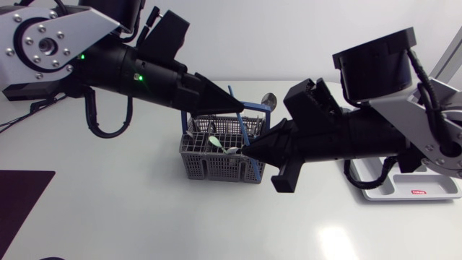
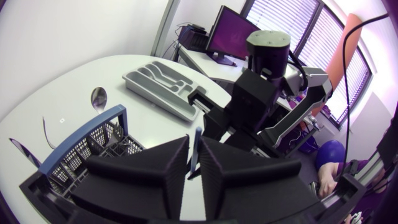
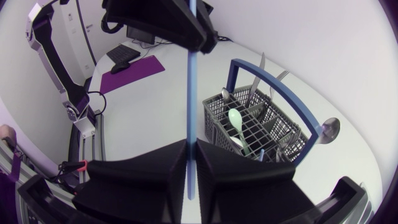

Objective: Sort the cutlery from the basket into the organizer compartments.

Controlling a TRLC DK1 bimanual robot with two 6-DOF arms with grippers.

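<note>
A thin blue utensil (image 1: 244, 128) hangs upright over the grey basket (image 1: 195, 155) with the blue handle. My left gripper (image 1: 237, 110) is shut on its upper part, seen between the fingers in the left wrist view (image 2: 194, 144). My right gripper (image 1: 249, 149) is shut on its lower part (image 3: 188, 81), just above the basket (image 3: 214, 121). A pale green spoon (image 3: 236, 121) and several metal pieces stand in the basket. The grey organizer (image 2: 158, 84) lies to the right of it, partly hidden under my right arm in the head view (image 1: 404, 189).
A metal spoon bowl (image 1: 268, 99) shows at the basket's far side. A dark purple mat (image 1: 22, 195) lies at the table's front left. Both arms cross above the table's middle, their fingertips almost meeting over the basket.
</note>
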